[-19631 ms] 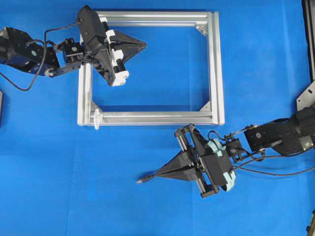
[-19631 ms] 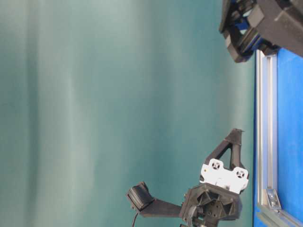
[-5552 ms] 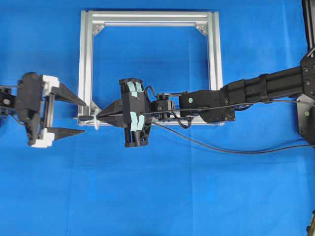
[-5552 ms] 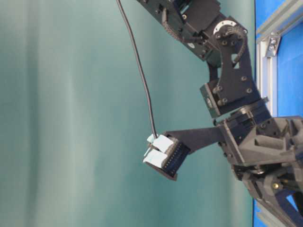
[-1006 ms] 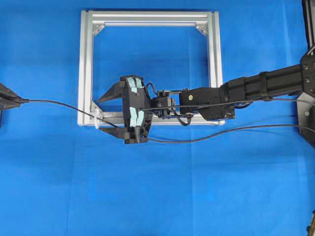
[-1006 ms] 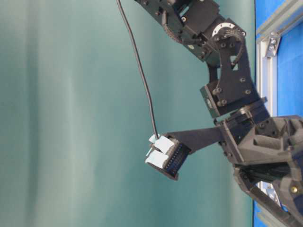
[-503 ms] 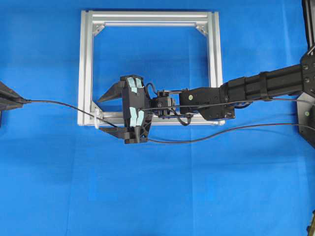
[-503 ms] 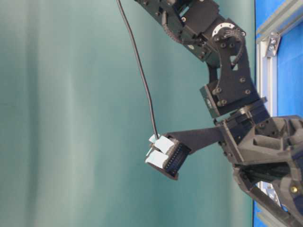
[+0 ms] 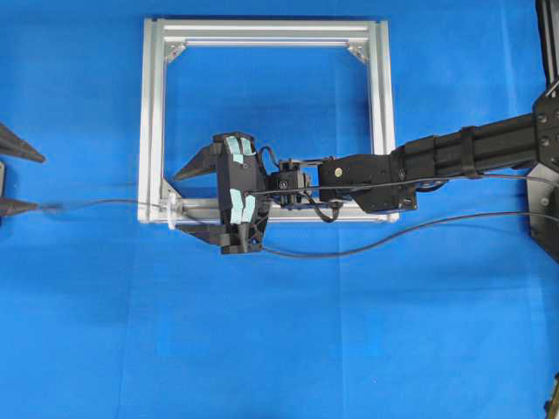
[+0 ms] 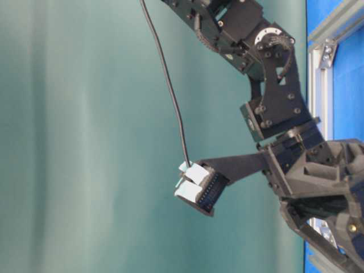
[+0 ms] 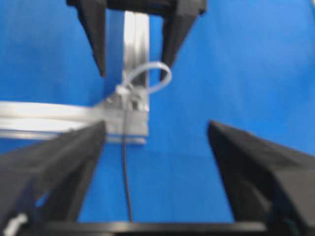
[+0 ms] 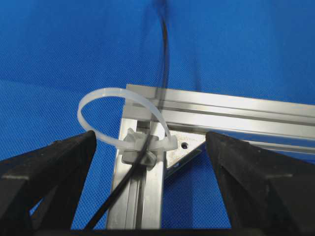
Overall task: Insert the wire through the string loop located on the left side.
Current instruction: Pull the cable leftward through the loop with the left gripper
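The thin black wire (image 9: 105, 202) runs from the right, under my right gripper (image 9: 185, 201), through the whitish string loop (image 9: 171, 212) at the frame's lower left corner. Its blurred end lies free beside the lower finger of my left gripper (image 9: 19, 180), which is open at the far left edge. In the left wrist view, the wire (image 11: 124, 172) lies between the spread fingers of the left gripper (image 11: 156, 124), and the loop (image 11: 147, 78) is ahead. In the right wrist view, the right gripper (image 12: 150, 135) is open astride the loop (image 12: 118, 118), and the wire (image 12: 118, 196) passes through the loop.
The silver aluminium frame (image 9: 376, 113) lies flat on the blue mat. The right arm (image 9: 437, 161) reaches across the frame's lower bar. The wire's slack (image 9: 393, 234) curves over the mat towards the right edge. The table-level view shows only the right arm (image 10: 278, 108).
My left gripper has opened and let go of the wire's end. The wire has dropped and straightened towards the loop. The right arm has moved to the frame's lower left corner.
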